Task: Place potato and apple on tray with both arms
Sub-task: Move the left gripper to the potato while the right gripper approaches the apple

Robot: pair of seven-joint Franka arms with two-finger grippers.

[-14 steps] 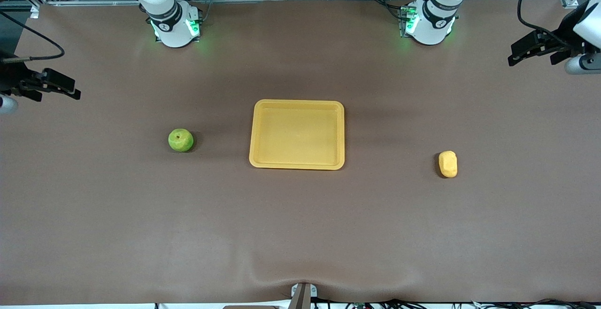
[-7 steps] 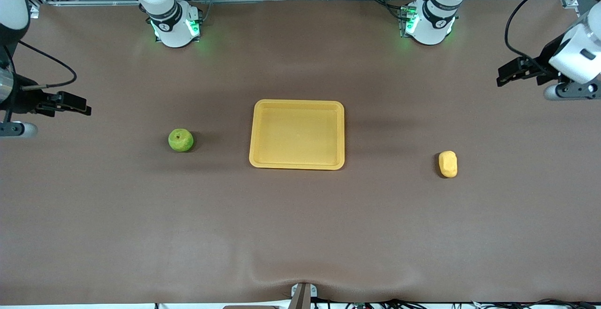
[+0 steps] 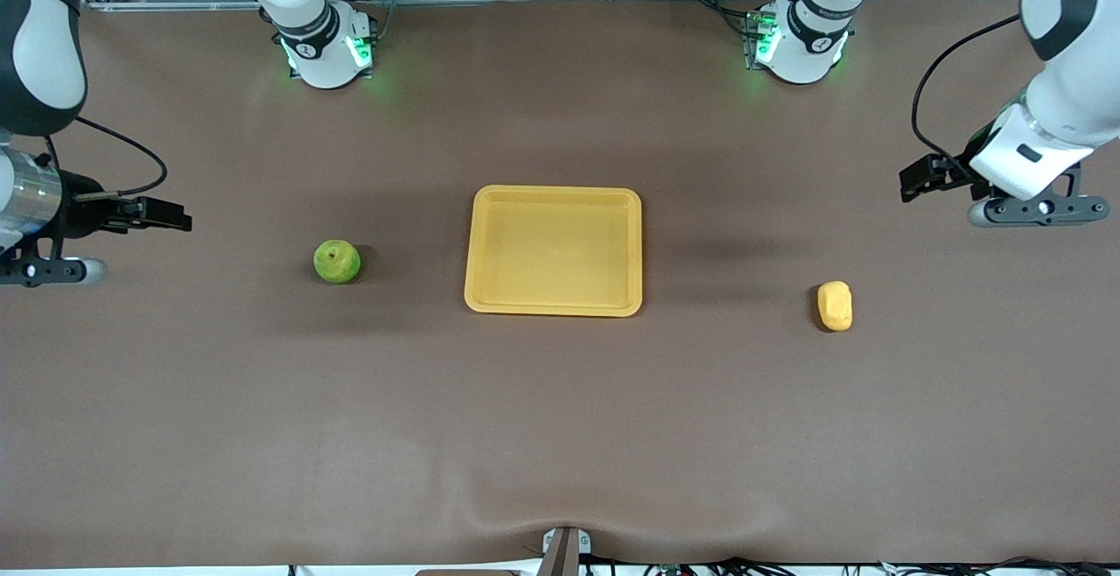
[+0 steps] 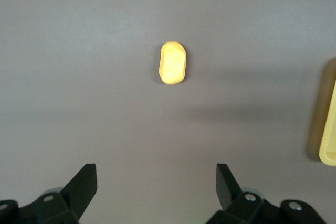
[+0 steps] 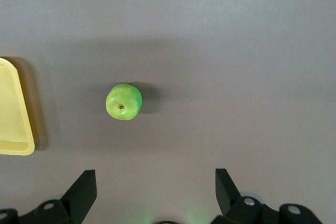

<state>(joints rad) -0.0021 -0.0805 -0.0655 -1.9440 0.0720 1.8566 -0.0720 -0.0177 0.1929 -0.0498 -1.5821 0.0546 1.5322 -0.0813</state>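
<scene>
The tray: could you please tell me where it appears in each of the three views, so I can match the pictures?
Front view: the tray lies mid-table, between the apple and the potato.
Left wrist view: only a strip of its rim shows at the picture's edge, with the potato in view.
Right wrist view: one whole side shows at the edge, beside the apple.
Shared landmark: the brown table.
</scene>
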